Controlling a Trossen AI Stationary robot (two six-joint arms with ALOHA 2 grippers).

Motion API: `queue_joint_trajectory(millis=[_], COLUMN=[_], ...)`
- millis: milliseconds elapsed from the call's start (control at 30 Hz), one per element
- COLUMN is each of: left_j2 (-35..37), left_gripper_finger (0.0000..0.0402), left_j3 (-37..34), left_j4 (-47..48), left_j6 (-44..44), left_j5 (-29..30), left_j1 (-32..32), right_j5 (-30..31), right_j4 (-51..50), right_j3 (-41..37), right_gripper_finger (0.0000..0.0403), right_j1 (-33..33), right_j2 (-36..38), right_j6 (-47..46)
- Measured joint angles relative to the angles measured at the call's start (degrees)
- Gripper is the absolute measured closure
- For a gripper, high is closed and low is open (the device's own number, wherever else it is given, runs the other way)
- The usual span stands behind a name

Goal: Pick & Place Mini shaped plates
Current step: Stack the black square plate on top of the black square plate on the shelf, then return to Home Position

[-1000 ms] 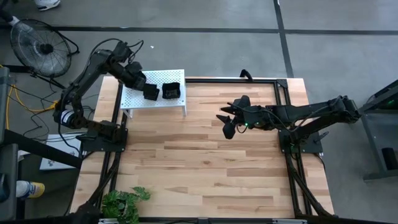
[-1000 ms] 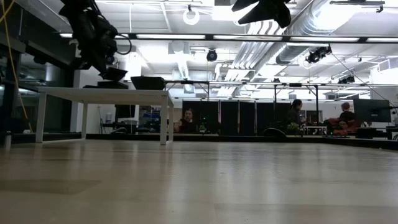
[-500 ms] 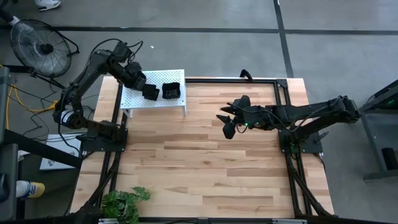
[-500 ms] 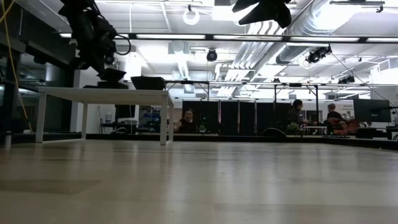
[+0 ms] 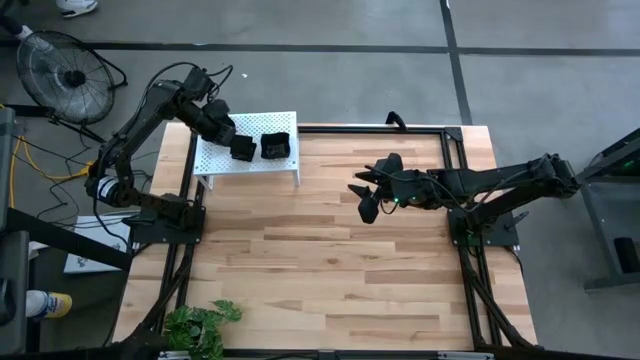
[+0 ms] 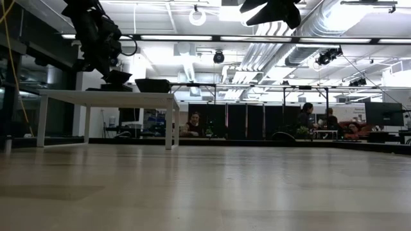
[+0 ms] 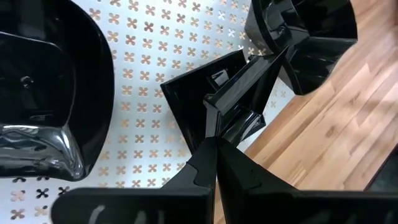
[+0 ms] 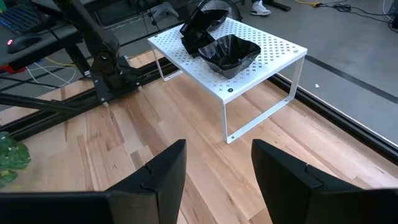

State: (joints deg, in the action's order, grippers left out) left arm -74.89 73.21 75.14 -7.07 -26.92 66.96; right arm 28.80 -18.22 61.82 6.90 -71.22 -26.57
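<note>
Left hand (image 5: 240, 147) clamped on a square glossy black dish (image 7: 214, 99) over the white perforated metal shelf (image 5: 222, 157). Right hand (image 5: 364, 200) open, empty, above mid-table (image 5: 330, 260).

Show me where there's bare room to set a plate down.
The wooden tabletop is bare from the white perforated metal shelf to the potted plant. Crowded: the shelf's top, with glossy black mini plates and the shut left gripper. The open right gripper hovers mid-table.

Left gripper (image 5: 241, 148) closed, arm extended, right gripper (image 5: 366, 204) agape, hovering
</note>
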Motion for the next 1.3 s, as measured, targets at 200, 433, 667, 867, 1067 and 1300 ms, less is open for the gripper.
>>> queue_joint_trajectory(millis=[200, 433, 667, 867, 1067, 1300], left_j2=[0.00, 0.00, 0.00, -0.28, -0.28, -0.28], left_gripper_finger=[0.0400, 0.0400, 0.0397, 0.0361, 0.0331, 0.0327], left_j3=[0.00, 0.00, -0.04, -0.07, -0.07, -0.07], left_j4=[-0.09, -0.01, 0.20, -0.02, -0.19, -0.79], left_j6=[-0.40, -1.65, -1.66, -0.18, -0.22, -0.28], left_j5=[-0.70, -1.58, 1.68, 2.88, 3.52, 4.88], left_j1=[0.00, -0.15, -2.53, -2.54, -2.51, -2.51], right_j5=[0.00, -0.02, -0.02, -0.06, -0.24, -0.28], right_j4=[0.00, -0.02, -0.02, -0.08, -0.18, -0.99], right_j3=[0.00, 0.00, 0.00, 0.00, 0.00, 0.00], right_gripper_finger=[0.0226, 0.0226, 0.0226, 0.0226, 0.0226, 0.0226], right_j1=[0.00, 0.00, 0.00, 0.00, 0.00, 0.00], right_j2=[0.00, 0.00, 0.00, 0.00, 0.00, 0.01], right_j6=[0.00, 0.00, 0.00, 0.00, 0.00, -0.28])
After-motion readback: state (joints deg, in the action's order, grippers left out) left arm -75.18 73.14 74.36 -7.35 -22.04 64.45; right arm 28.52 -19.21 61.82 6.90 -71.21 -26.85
